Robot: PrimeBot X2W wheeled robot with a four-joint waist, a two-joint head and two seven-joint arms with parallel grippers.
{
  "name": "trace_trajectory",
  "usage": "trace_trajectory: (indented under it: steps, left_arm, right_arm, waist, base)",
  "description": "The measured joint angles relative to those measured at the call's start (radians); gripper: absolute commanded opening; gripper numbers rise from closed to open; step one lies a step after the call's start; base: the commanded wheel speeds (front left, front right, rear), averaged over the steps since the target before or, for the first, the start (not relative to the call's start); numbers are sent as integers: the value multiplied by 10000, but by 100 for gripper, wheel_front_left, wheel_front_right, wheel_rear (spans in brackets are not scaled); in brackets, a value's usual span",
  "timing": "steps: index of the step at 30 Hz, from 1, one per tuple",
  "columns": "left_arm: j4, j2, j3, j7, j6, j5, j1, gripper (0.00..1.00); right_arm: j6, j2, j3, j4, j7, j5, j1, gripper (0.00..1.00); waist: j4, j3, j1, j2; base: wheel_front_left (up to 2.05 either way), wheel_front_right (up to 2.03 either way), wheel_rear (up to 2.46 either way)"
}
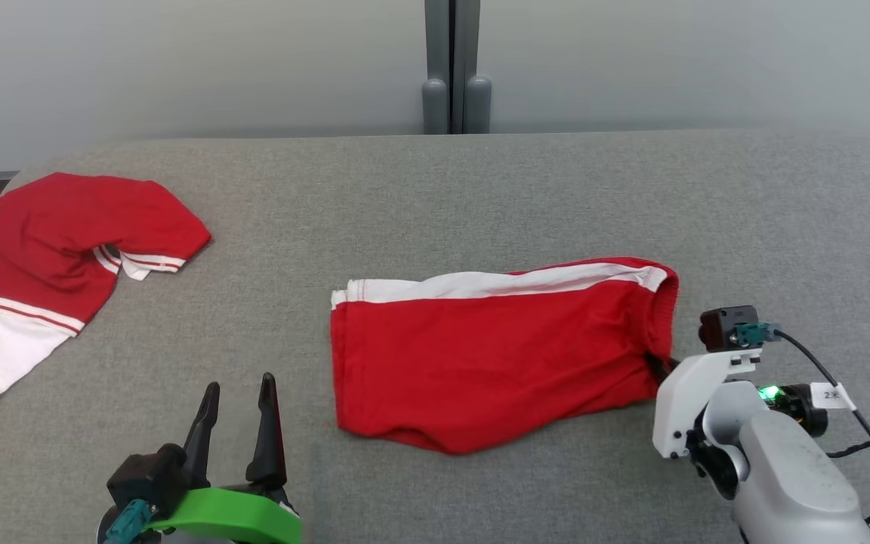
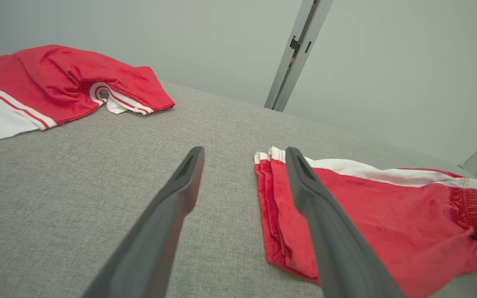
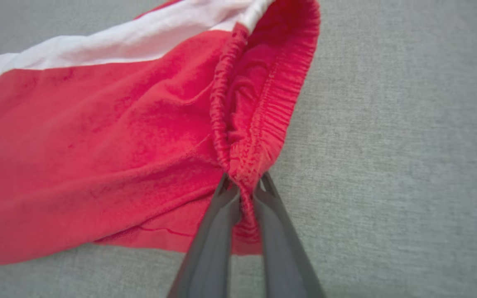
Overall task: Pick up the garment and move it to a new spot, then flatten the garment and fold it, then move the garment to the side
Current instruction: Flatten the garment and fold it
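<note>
A grey cloth-covered table (image 1: pixel 480 189) is seen from above and in front. A pale wall stands behind it, and a grey post (image 1: pixel 456 68) rises at the far edge.

Red shorts (image 1: pixel 495 355) lie near the middle of the table, a little to the right, spread mostly flat. A white stripe (image 1: pixel 495 285) runs along their far edge. The leg hems point left and the gathered waistband (image 1: pixel 665 317) points right.

The right gripper (image 3: pixel 244 184) is at the lower right, on a pale arm with a dark cable looping off it. Its two dark fingers are pressed together on the near corner of the waistband, pinching a ridge of red elastic cloth between their tips (the right wrist view shows this from close up). The rest of the shorts rests on the table. Whether the pinched corner is lifted off the surface is hard to tell.

The left gripper (image 1: pixel 240 385) is at the lower left, its fingers spread apart with nothing between them, pointing toward the far side of the table. It sits near the hem end of the shorts, to their left, with bare table between it and the cloth.

A red and white shirt (image 1: pixel 42 249) lies crumpled at the table's left edge, well apart from the shorts. One striped sleeve cuff is turned toward the middle, and a white panel lies nearest the viewer.
</note>
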Motion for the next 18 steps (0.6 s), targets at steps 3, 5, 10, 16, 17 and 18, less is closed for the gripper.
trace_trajectory:
  steps: [3,5,10,16,17,18]
  left_arm:
    - [-17,-21,-17,2,-2,25,3,100]
    - [-15,-36,-31,2,-4,25,12,100]
    - [4,-54,-25,2,-29,35,62,100]
    - [23,-63,-50,2,-46,98,70,100]
    - [29,-67,-73,2,-61,117,69,100]
    - [36,-69,-84,2,-77,121,65,100]
  right_arm:
    - [-2,-387,-286,-92,75,-77,30,0]
    - [0,-627,-443,-242,153,-69,146,0]
    - [-2,-1074,-941,-756,357,17,694,0]
    - [-2,-823,-1045,-1691,523,236,912,0]
    - [-2,-732,-882,-1910,577,299,912,0]
    - [-2,-656,-752,-2086,635,357,912,0]
  waist:
    - [-174,-55,0,0]
    - [-273,-80,0,0]
    - [-503,-80,0,0]
    - [-663,13,0,0]
    - [-673,33,0,0]
    - [-674,51,0,0]
  base:
    - [0,0,0]
    - [0,0,0]
    - [0,0,0]
    - [0,0,0]
    - [0,0,0]
    - [0,0,0]
